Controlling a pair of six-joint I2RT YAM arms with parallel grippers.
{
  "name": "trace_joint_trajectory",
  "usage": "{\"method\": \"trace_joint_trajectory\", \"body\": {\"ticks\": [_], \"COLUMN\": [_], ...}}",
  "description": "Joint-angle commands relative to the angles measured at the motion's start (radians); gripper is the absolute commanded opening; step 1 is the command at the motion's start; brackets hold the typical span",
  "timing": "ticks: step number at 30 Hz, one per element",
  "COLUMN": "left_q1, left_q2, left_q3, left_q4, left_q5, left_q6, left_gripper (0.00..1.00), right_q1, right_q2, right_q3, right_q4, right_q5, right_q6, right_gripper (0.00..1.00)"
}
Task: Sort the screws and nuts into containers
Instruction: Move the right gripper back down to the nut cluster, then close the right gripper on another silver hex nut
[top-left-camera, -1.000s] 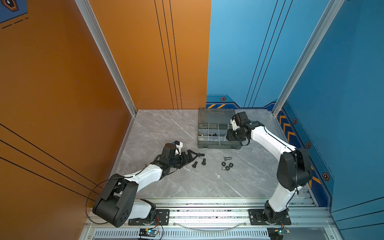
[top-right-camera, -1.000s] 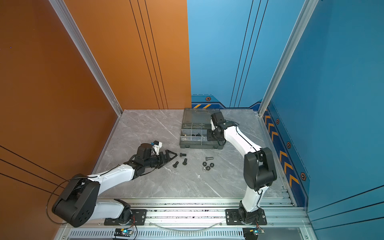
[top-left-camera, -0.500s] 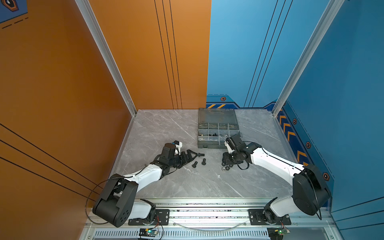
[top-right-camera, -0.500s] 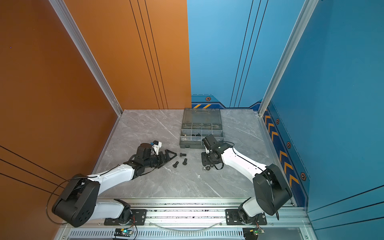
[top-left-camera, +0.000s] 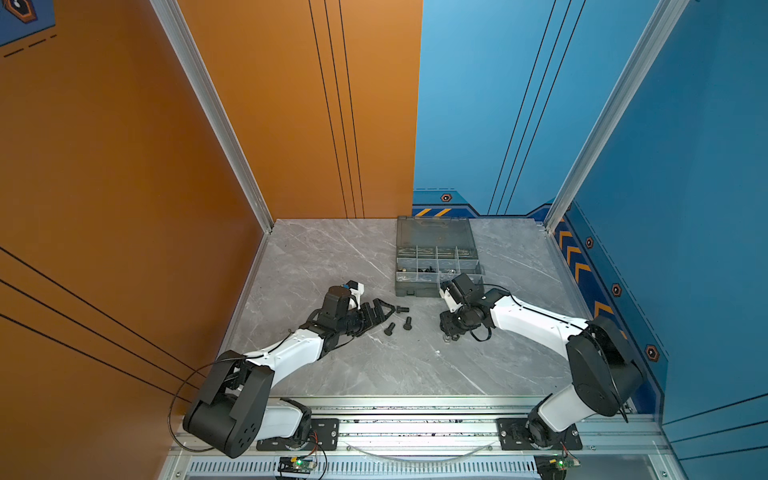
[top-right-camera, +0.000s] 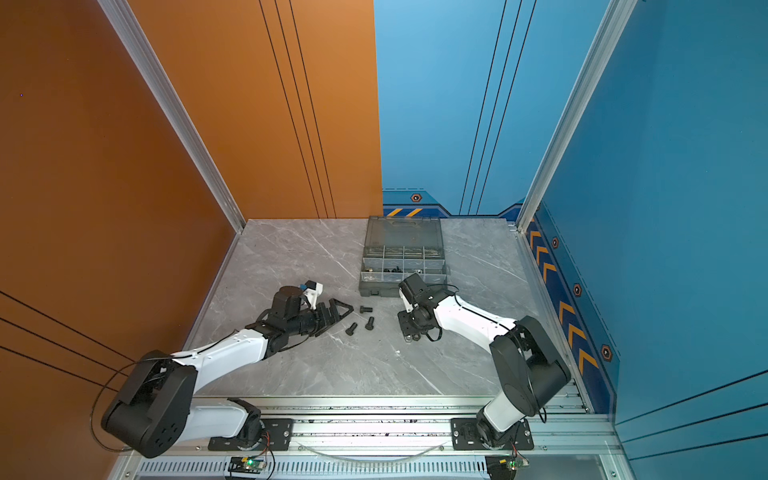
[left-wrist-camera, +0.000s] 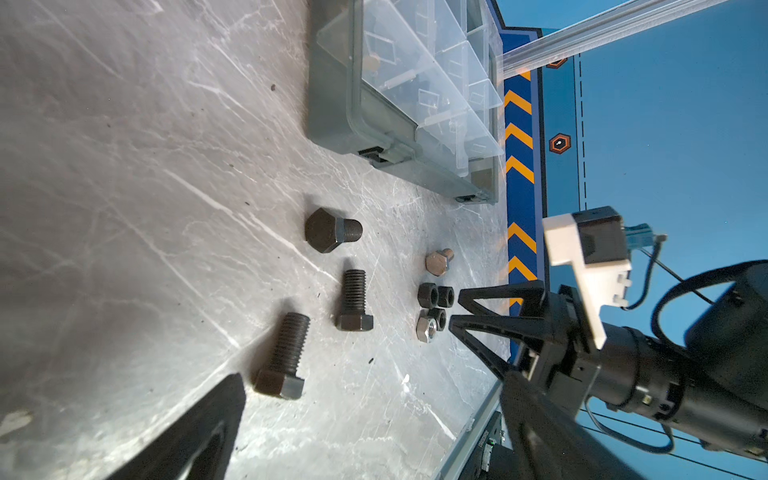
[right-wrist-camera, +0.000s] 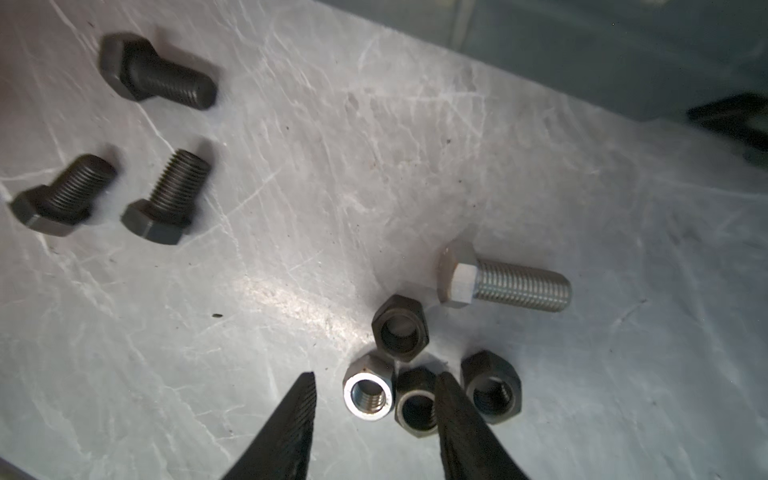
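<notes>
Three black screws (top-left-camera: 402, 309) (left-wrist-camera: 353, 301) lie just off the tips of my left gripper (top-left-camera: 388, 309) (left-wrist-camera: 374, 376), which is open wide and empty. My right gripper (top-left-camera: 451, 334) (right-wrist-camera: 376, 399) is low over a cluster of nuts, open. A silver nut (right-wrist-camera: 369, 394) stands between its fingers, and one finger overlaps a black nut (right-wrist-camera: 415, 405). Two more black nuts (right-wrist-camera: 401, 328) and a silver screw (right-wrist-camera: 507, 282) lie close by. The grey case of containers (top-left-camera: 415, 286) (top-right-camera: 382, 286) sits behind, lid open, with small parts in its near row.
The marble table ends at a metal rail (top-left-camera: 415, 401) in front. An orange wall stands on the left and a blue one on the right. The case's open lid (top-left-camera: 434, 232) lies flat towards the back wall.
My right arm has swung from over the case down to the nuts on the table in front of it. The left arm has not moved.
</notes>
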Motion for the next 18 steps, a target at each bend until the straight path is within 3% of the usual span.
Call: {"method": "trace_joint_trajectory", "body": {"ticks": [1,18], "left_q1": [0.01,0.013], "left_q2": [-0.012,0.001], "left_q3": [-0.011,0.001], "left_q4": [-0.019,-0.028], "left_q5": [-0.016,-0.018], "left_q6": [0.016,0.022], "left_gripper": [0.98,0.98], "right_q1": [0.014,0.04], "right_q2": [0.027,0.124], "right_q3": [0.011,0.034], "right_q4": [0.002,-0.024], "right_q5": [-0.009,0.001], "right_q6": [-0.047,-0.067], "right_gripper": [0.49,0.48]}}
